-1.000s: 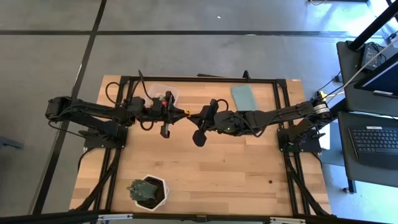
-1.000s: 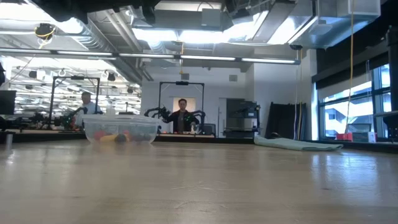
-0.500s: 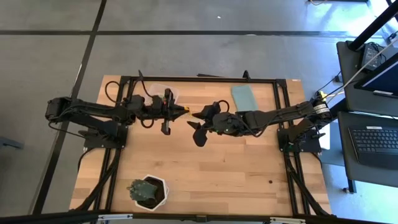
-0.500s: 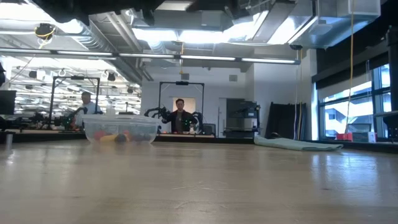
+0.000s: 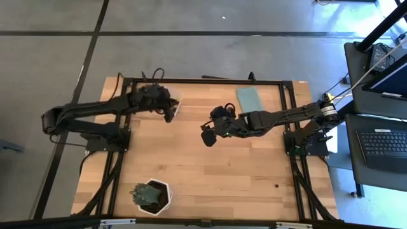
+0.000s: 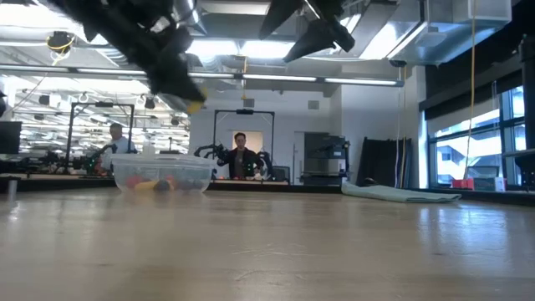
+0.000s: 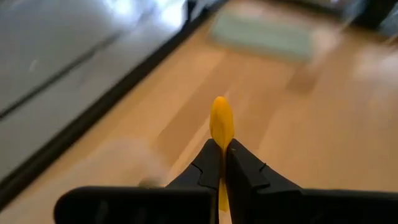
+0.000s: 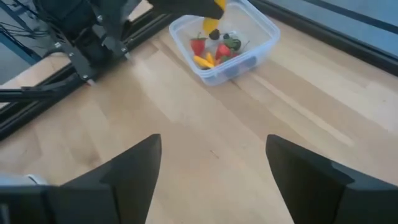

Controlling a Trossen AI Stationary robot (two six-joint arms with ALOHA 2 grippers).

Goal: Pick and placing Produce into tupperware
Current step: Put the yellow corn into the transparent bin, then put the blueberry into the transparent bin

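My left gripper (image 7: 221,163) is clamped on a yellow produce piece (image 7: 221,124) and hangs above the clear tupperware (image 8: 225,38) at the far left of the surface (image 5: 241,172). Red, yellow and dark produce (image 8: 214,50) lies inside that tub. My right gripper (image 8: 211,171) sits mid-surface with its fingers (image 8: 127,171) spread apart, holding nothing.

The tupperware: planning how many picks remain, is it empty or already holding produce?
Already holding produce: the tupperware shows red, yellow and dark pieces inside, no lid on.
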